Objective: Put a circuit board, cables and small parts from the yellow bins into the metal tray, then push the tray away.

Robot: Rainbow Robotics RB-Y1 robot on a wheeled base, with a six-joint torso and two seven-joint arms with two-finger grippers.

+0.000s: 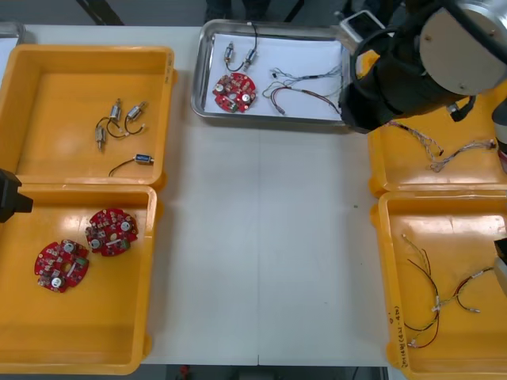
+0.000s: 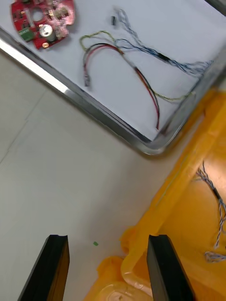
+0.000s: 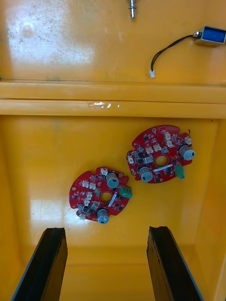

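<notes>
The metal tray (image 1: 204,73), white inside, stands at the table's far middle. It holds a red circuit board (image 1: 234,92), small metal parts (image 1: 240,55) and cables (image 1: 305,89). My right gripper (image 2: 108,265) is open and holds nothing. It hovers over the bare table beside the tray's near right corner (image 2: 151,146) and the rim of the orange-looking bin (image 2: 188,188). Beyond its fingers lie the red and yellow cable (image 2: 141,80) and the blue and white cable (image 2: 162,57). My left gripper (image 3: 107,263) is open above two red boards (image 3: 101,195) (image 3: 160,155) in the near left bin.
The far left bin (image 1: 47,87) holds small metal parts (image 1: 119,119) with black leads. The right bins (image 1: 396,170) (image 1: 467,237) hold more cables. My right arm (image 1: 420,63) covers the tray's right edge. The left arm (image 1: 12,196) sits at the left edge.
</notes>
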